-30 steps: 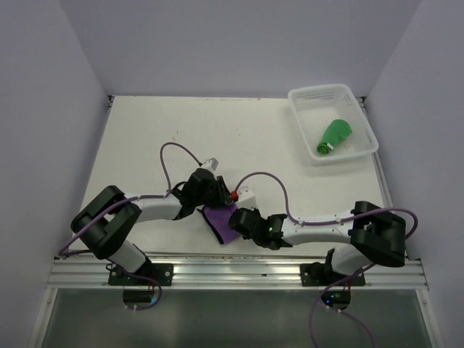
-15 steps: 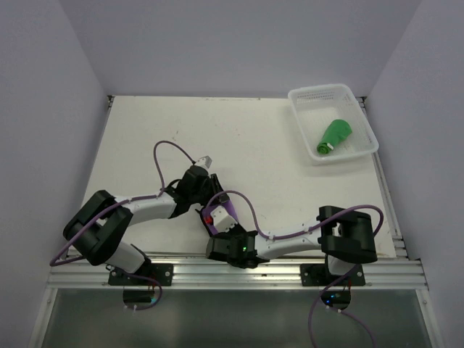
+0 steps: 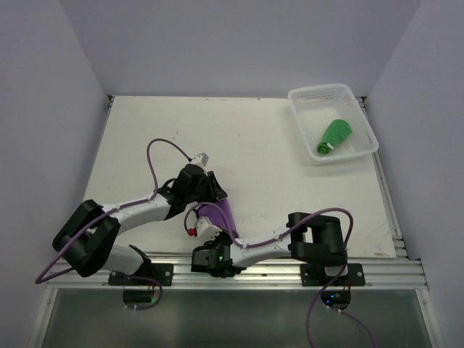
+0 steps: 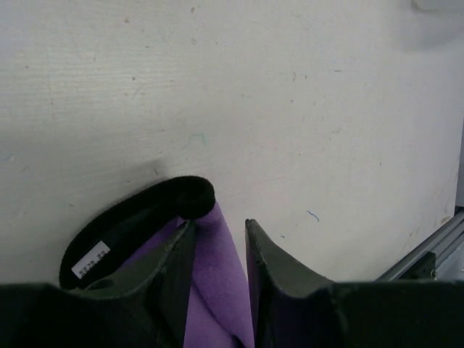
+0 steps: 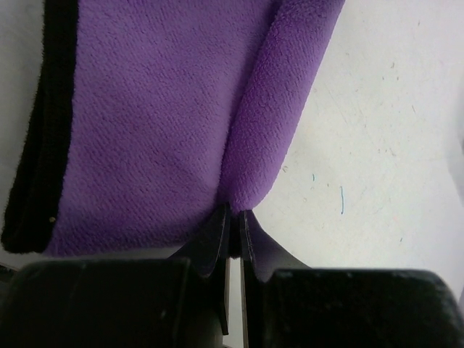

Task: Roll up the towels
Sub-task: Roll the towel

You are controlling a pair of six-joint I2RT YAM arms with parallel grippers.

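Note:
The purple towel (image 3: 220,214) lies as a narrow folded strip near the table's front edge, between both grippers. My left gripper (image 3: 209,197) is part open over its far end: in the left wrist view the purple towel (image 4: 214,270) fills the gap of the left gripper (image 4: 219,223), and its black edging (image 4: 190,196) curls in a loop beside the fingers. My right gripper (image 3: 209,232) is at the near end. In the right wrist view the right gripper (image 5: 234,211) is shut on a rolled fold of the purple towel (image 5: 159,109). The green towel (image 3: 335,135) lies rolled in the basket.
The white lattice basket (image 3: 312,95) stands at the back right corner. The right arm's forearm lies low along the metal rail (image 3: 377,270) at the near edge. Purple cables loop over both arms. Grey walls close in the table on three sides.
The right arm has swung left and folded along the near edge, its gripper now below the towel. The towel has narrowed from a flat patch into a strip. The left gripper shifted slightly.

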